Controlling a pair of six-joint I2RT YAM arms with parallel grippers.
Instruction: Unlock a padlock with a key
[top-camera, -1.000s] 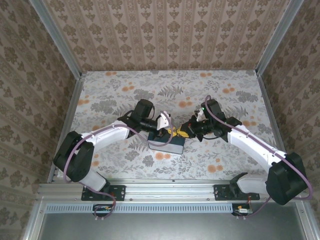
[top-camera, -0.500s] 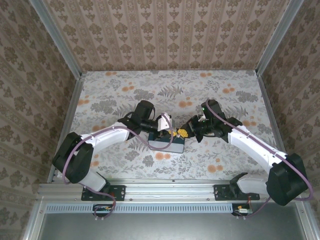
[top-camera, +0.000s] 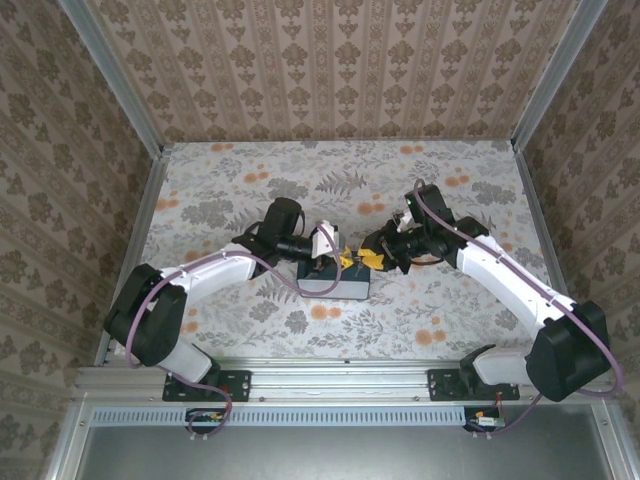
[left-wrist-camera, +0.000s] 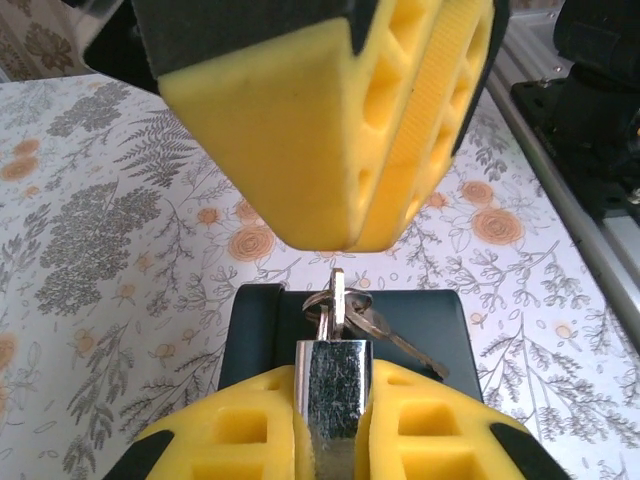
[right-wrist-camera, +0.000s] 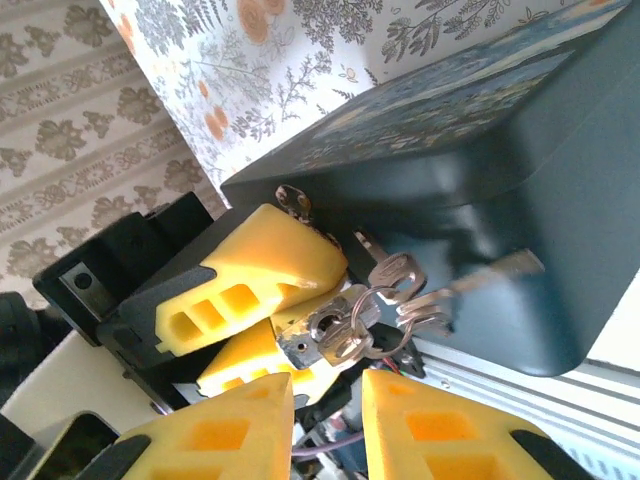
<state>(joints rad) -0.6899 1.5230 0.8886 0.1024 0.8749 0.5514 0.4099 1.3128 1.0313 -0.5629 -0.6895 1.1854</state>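
Observation:
A silver padlock (left-wrist-camera: 333, 400) is clamped between my left gripper's yellow fingers (left-wrist-camera: 220, 440), held just above a dark box (left-wrist-camera: 420, 315). A key (left-wrist-camera: 338, 292) sticks in its keyhole, with a ring and spare keys (right-wrist-camera: 400, 295) dangling from it. My left gripper (top-camera: 328, 250) is shut on the padlock's body (right-wrist-camera: 318, 338). My right gripper (right-wrist-camera: 328, 430) faces the keyhole end with its jaws apart, and nothing is between them. The key ring hangs just beyond its tips. From above, my right gripper (top-camera: 372, 257) meets the left one over the box (top-camera: 335, 284).
The dark box (right-wrist-camera: 480, 170) lies on the flowered tabletop (top-camera: 420, 190) near the front centre. Patterned walls close in the table at the back and both sides. A metal rail (top-camera: 340, 375) runs along the near edge.
My right gripper's jaws have parted and let go of the key, which stays in the lock. Both grippers and the padlock have risen slightly.

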